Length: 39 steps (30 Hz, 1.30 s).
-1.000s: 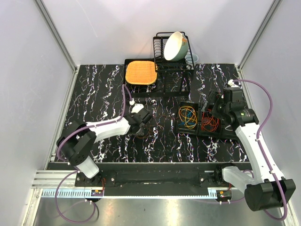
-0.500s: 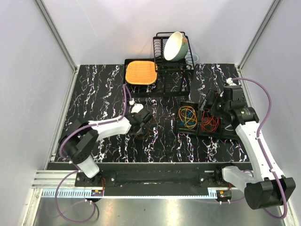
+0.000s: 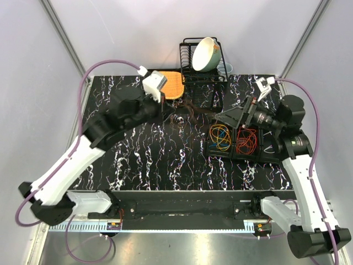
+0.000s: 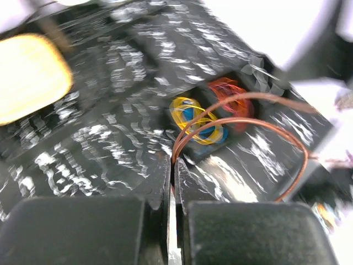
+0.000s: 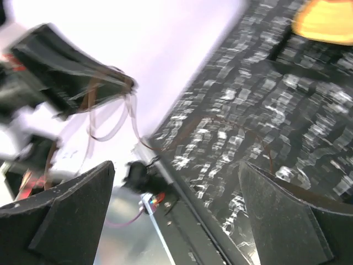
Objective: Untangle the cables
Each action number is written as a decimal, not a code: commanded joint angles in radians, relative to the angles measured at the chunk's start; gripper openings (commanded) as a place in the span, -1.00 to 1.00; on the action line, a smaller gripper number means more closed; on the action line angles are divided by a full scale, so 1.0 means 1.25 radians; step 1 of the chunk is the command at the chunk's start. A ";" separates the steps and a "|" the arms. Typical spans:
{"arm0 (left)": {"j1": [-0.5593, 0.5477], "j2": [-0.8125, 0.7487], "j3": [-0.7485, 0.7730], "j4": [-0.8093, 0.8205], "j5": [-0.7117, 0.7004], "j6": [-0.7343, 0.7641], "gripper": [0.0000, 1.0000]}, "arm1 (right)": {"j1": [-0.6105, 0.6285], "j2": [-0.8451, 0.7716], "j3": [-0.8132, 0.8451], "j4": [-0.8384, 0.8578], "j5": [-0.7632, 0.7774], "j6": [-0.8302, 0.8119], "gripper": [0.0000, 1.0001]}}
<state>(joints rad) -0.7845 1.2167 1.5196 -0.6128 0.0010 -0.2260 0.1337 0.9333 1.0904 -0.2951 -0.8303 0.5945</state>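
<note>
Clenching the brown cable (image 4: 253, 119) between the shut fingers of the left tool (image 4: 172, 163), raised over the worktop (image 3: 127, 143) toward 11 o'clock in the overhead view. Trailing that cable in loose loops off toward 3 o'clock, reaching near the right tool (image 5: 176, 168); touching it or not, impossible to tell. Hanging released there, jaws spread wide, grasping nothing. Lying in two black bins (image 3: 213, 124) at 3 o'clock: yellow and blue cables (image 3: 220, 137) in the 9 o'clock bin, red cables (image 3: 245, 144) in the other.

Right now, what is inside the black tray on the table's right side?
The tray holds yellow, blue and orange cables in its left compartment and red cables in the next. The right gripper covers part of its far edge, so not everything there can be seen.
</note>
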 commanded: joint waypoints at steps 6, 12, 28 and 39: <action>-0.003 -0.104 -0.057 -0.037 0.225 0.102 -1.00 | 0.012 -0.074 0.050 0.281 -0.256 0.135 0.99; -0.025 -0.134 -0.089 -0.018 0.225 0.099 -1.00 | 0.039 -0.023 0.065 0.290 -0.217 0.196 0.91; -0.128 -0.141 -0.119 -0.004 0.052 0.123 -1.00 | 0.326 0.185 0.149 -0.013 0.044 0.070 0.49; -0.136 -0.147 -0.135 -0.007 0.026 0.134 -1.00 | 0.373 0.226 0.131 0.004 0.072 0.086 0.11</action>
<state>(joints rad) -0.9474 1.0592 1.3502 -0.6590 0.0689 -0.0788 0.5835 1.2037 1.2564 -0.3210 -0.7662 0.6964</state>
